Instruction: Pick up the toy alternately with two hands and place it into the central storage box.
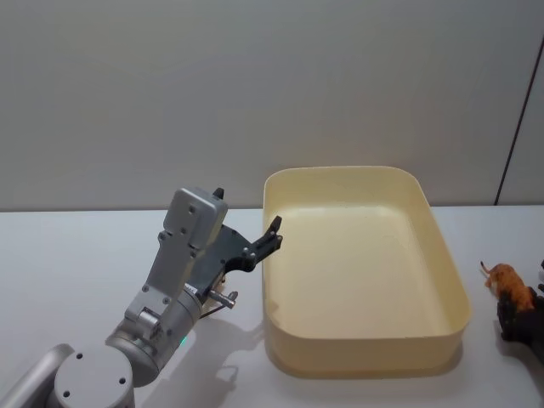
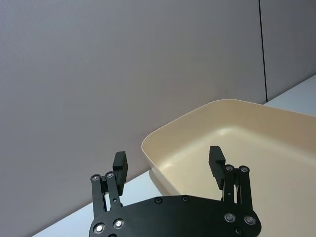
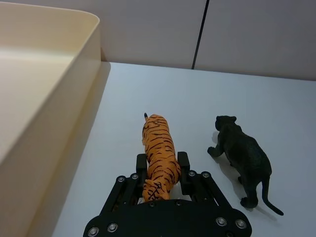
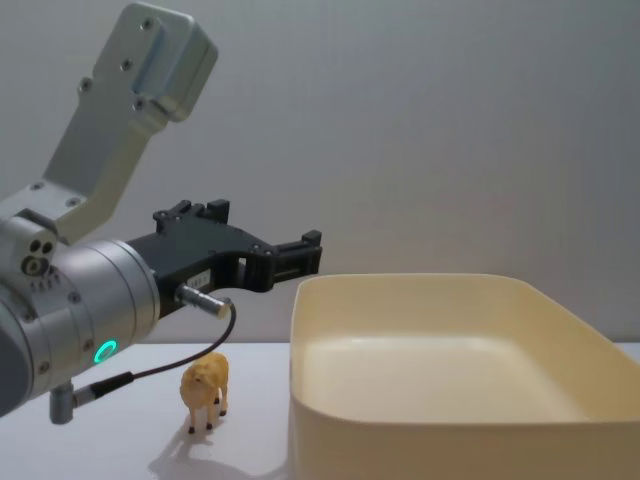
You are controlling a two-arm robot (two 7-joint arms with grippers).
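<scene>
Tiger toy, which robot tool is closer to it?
Right. The right tool grips the tiger; the left tool hovers open at the storage box's opposite side.

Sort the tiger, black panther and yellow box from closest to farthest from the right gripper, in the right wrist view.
1. Tiger, gripped between the right gripper's fingers.
2. Black panther, standing close beside it.
3. Storage box, across on the other side.

The central storage box sits mid-table. At its 9 o'clock a toy sheep stands on the table, with the left gripper above it. At the box's 3 o'clock is a toy tiger, between the box and a toy panther.
</scene>
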